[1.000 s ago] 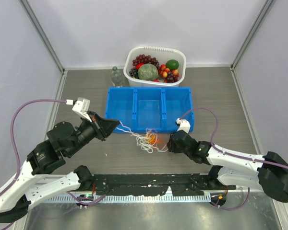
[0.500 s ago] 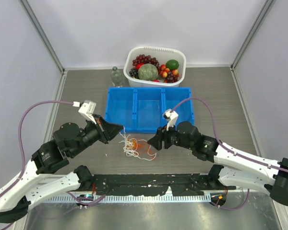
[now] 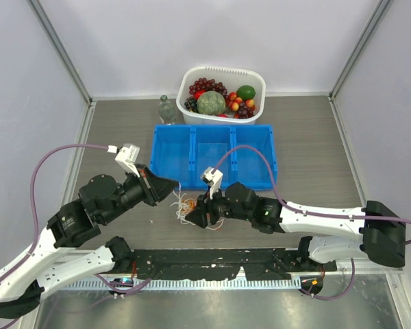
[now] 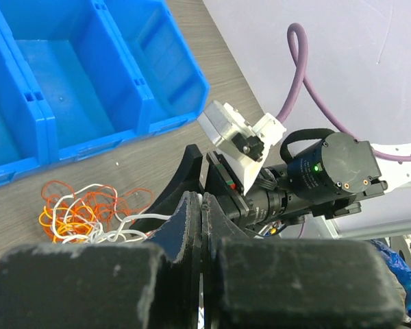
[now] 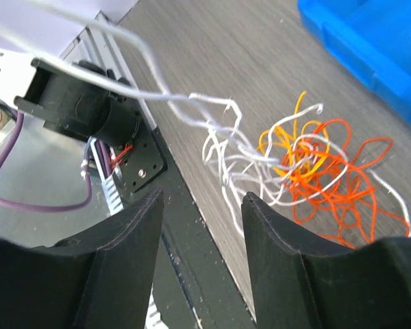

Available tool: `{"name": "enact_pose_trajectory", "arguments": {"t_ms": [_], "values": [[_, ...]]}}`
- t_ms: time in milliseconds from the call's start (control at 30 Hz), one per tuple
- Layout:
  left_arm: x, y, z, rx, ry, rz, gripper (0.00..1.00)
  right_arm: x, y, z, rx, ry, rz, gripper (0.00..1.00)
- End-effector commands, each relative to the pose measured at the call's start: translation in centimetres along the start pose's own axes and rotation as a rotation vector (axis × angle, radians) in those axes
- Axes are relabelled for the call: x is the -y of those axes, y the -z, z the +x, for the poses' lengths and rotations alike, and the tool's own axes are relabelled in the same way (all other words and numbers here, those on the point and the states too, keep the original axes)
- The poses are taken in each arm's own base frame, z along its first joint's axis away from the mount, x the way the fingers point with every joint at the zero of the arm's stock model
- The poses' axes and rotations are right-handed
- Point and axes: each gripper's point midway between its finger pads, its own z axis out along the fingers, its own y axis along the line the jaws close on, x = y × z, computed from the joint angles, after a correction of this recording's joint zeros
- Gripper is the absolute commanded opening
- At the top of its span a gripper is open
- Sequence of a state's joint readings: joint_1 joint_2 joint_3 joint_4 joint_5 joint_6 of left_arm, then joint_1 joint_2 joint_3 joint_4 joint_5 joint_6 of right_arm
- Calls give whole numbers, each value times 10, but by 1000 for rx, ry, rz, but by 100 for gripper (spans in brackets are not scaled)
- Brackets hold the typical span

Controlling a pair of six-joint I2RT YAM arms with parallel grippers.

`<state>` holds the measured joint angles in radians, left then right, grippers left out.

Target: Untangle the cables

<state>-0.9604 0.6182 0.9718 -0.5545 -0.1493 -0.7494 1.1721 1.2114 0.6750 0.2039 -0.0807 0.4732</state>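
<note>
The cables [image 3: 183,208] lie as a loose white, orange and yellow tangle on the table in front of the blue bin [image 3: 212,157]. My left gripper [image 3: 170,185] is shut on a white cable [image 4: 123,221] that hangs slack from its tips [image 4: 203,205] down to the tangle [image 4: 82,216]. My right gripper [image 3: 192,217] is open and hovers low at the tangle's near side. In the right wrist view its fingers [image 5: 151,212] stand apart, empty, with the tangle [image 5: 308,171] just beyond them and the white strand [image 5: 151,75] rising to the upper left.
The three-compartment blue bin [image 4: 55,82] stands just behind the tangle. A white basket [image 3: 221,69] of fruit and a clear bottle [image 3: 166,110] stand at the back. The black base rail [image 5: 192,274] lies a short way in front of the right gripper.
My right gripper has swung left from the tangle's right side to over its near side. The tangle has shifted left and bunched up. My left gripper has dropped slightly, still gripping the white cable.
</note>
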Motion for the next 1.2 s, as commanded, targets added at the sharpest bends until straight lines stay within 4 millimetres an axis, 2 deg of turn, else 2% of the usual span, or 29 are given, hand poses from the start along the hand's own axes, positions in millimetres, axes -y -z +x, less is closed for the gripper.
{"name": "enact_pose_trajectory", "arguments": {"t_ms": [0, 67, 167, 233, 300, 367, 433, 467, 567, 733, 833, 900, 1000, 1167], "values": [[15, 6, -14, 55, 24, 62, 0, -8, -5, -41, 160, 1, -3, 52], [16, 7, -16, 50, 19, 63, 0, -3, -8, -48, 184, -5, 31, 50], [20, 8, -18, 49, 14, 74, 0, -1, -14, -47, 181, -1, 41, 47], [21, 9, -20, 53, 16, 80, 0, 3, -18, -48, 181, -8, 62, 43], [24, 10, -23, 59, 16, 89, 0, 7, -21, -44, 173, -24, 77, 19], [25, 13, -28, 71, -6, 86, 0, 12, -21, -34, 158, -43, 89, 7], [25, 18, -41, 109, -22, 62, 0, 21, -20, -23, 152, -63, 117, 1], [25, 21, -48, 125, -27, 47, 0, 27, -18, -21, 159, -75, 142, 1], [27, 35, -75, 209, -31, 18, 0, 54, -12, 2, 138, -128, 250, 1], [32, 67, -117, 354, -37, 2, 0, 121, 14, 52, 92, -202, 563, 1], [32, 84, -133, 409, -45, -11, 0, 148, 33, 80, 75, -264, 678, 1], [29, 92, -138, 429, -53, -27, 0, 160, 45, 92, 78, -284, 721, 1], [25, 98, -143, 447, -55, -50, 0, 173, 64, 97, 83, -294, 791, 1], [26, 104, -149, 455, -67, -56, 0, 184, 88, 79, 133, -247, 886, 1]]}}
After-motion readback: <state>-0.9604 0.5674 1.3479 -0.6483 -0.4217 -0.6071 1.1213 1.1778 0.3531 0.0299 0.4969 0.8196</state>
